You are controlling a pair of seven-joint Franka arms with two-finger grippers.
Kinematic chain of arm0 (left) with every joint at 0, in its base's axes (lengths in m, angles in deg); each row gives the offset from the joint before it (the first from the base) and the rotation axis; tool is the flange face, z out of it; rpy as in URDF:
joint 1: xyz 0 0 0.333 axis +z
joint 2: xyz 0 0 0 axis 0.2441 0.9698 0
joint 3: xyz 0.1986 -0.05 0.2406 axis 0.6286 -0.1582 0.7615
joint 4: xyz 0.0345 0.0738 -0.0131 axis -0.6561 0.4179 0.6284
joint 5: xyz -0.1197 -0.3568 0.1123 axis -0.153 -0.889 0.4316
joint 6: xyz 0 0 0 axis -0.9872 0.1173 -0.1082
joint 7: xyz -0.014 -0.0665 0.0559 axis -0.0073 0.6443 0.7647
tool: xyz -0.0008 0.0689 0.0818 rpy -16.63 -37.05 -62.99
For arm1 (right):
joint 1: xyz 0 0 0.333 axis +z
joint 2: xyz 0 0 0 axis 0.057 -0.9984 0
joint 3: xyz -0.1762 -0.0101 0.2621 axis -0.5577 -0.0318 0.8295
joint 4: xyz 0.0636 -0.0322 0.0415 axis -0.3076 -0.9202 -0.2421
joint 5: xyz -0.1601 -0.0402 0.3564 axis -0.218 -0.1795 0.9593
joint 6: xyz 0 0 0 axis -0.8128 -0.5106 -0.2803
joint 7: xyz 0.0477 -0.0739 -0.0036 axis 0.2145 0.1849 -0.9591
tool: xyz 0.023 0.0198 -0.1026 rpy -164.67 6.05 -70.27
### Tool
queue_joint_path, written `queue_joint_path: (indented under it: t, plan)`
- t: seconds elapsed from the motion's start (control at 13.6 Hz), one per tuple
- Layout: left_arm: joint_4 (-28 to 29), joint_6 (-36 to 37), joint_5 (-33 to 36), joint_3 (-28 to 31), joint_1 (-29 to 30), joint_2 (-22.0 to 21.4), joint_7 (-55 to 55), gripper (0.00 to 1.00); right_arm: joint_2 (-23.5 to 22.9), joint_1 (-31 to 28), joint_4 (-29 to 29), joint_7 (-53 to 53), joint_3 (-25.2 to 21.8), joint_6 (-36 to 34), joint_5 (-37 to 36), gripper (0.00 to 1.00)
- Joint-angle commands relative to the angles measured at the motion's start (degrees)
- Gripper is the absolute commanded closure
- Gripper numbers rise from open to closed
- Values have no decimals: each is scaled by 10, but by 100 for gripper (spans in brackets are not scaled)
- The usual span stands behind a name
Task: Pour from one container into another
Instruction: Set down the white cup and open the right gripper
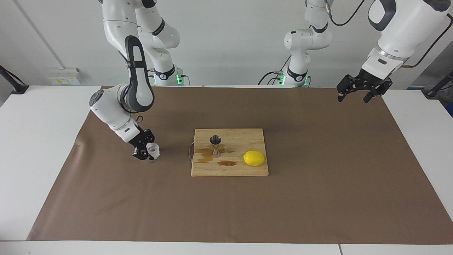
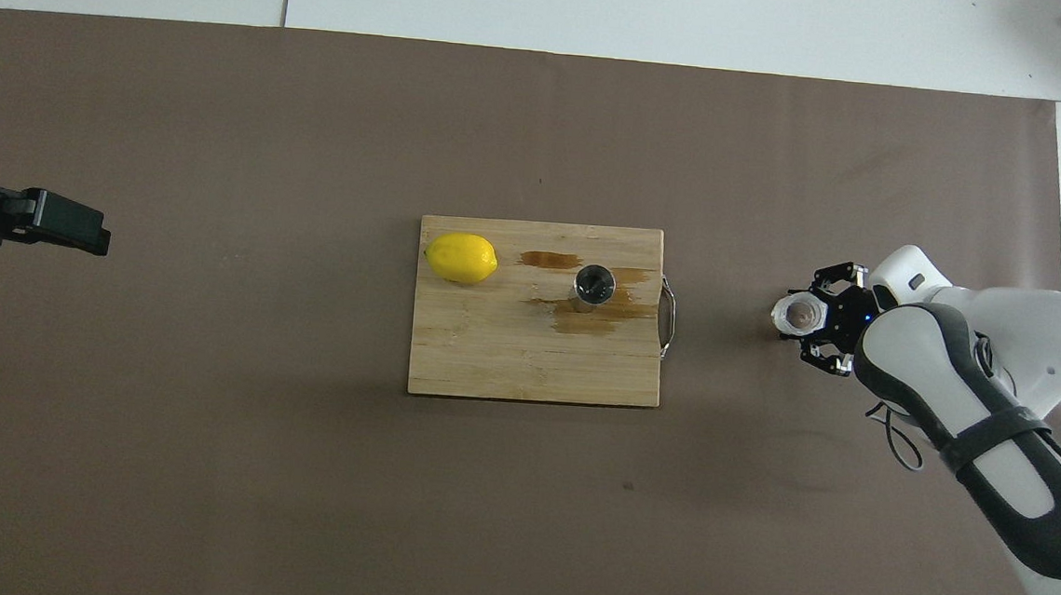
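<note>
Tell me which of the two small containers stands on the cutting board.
The steel jigger does, beside the lemon; the glass cup sits off the board, at the right gripper.

arms: glossy white shells | joints: dark grey bands | claws: black | cables: black
</note>
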Motion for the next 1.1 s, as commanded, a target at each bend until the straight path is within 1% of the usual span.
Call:
queue_joint_path:
  t: [0.0,0.22,0.37,0.66,0.81,1.03]
  plan:
    - [10,4,10,5,-4,-12,5,0,-2,-8,0,-21,5,6,16,0]
    - [10,4,10,5,-4,-12,5,0,9,-3,3,2,5,-2,16,0]
    - [10,4,10,5,-4,-13,5,0,19,-1,3,28,5,-23,16,0]
    - [10,4,10,5,-4,-12,5,0,68,4,3,119,3,-80,5,0]
    - [10,4,10,5,-4,-12,5,0,95,11,3,197,2,-93,-33,0]
    - [10,4,10,5,-4,-13,5,0,114,13,19,318,3,-115,-109,0]
